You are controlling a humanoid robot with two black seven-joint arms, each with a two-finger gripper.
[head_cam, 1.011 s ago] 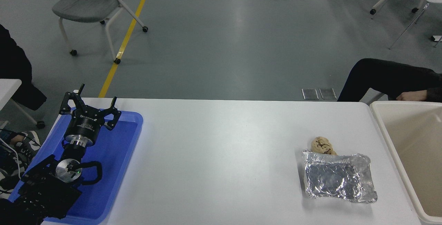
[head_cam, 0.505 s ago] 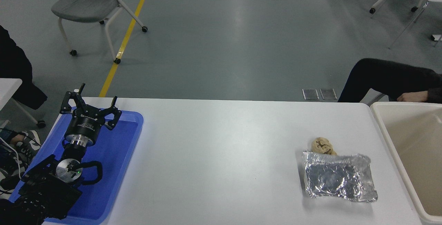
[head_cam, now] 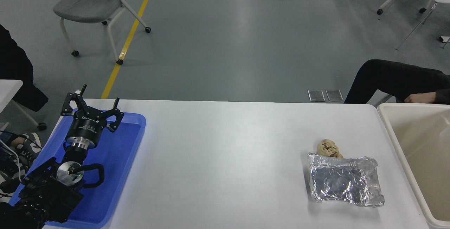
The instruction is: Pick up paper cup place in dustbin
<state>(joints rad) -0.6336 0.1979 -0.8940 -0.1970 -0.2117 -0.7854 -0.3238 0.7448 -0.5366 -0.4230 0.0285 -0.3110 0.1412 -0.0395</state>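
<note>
The paper cup is out of view. The dustbin (head_cam: 388,123), a large cream-beige bin with a thick rim, stands at the table's right edge; the part of its inside that shows holds nothing. My left gripper (head_cam: 99,94) is parked over the blue tray at the lower left, open and empty. My right arm and gripper are out of view.
A crinkled silver foil bag (head_cam: 344,181) lies on the table near the dustbin, with a crumpled brown paper ball (head_cam: 328,148) touching its far edge. A shallow blue tray (head_cam: 121,151) sits at the left. A person's dark sleeve and hand (head_cam: 418,97) are beyond the bin.
</note>
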